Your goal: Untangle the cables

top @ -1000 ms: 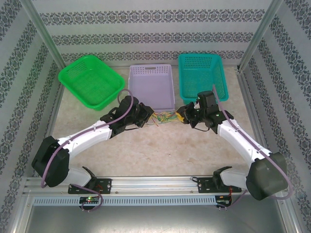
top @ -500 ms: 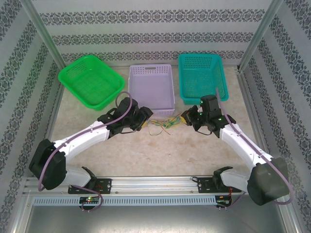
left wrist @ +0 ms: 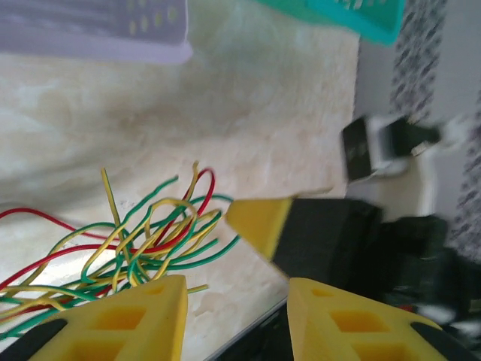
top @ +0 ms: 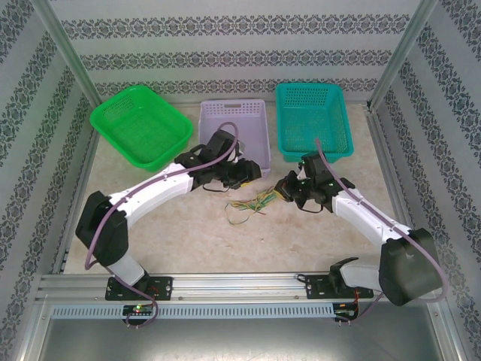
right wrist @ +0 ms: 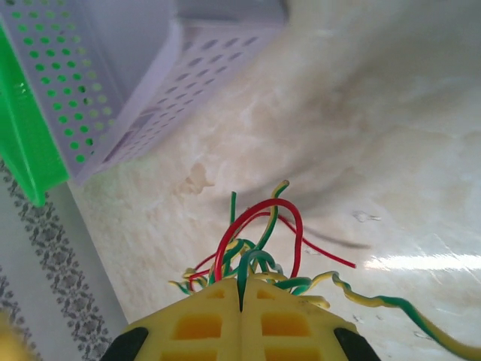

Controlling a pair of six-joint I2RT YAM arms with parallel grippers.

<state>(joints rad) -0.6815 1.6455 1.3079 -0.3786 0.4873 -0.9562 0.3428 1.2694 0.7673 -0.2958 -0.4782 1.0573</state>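
The cables pinched between pressed-together right fingers; left fingers part open beside them

Count: 3 baskets, all beyond the grippers: green basket, lavender basket, teal basket. 2 arms: left arm, right arm. 2 grippers: left gripper, right gripper. 1 bundle of cables at the right gripper's tips, just beside the left gripper. 3 cable colours: green, yellow, red. Strands too tangled for an exact number. 2 metal posts, one on either side.
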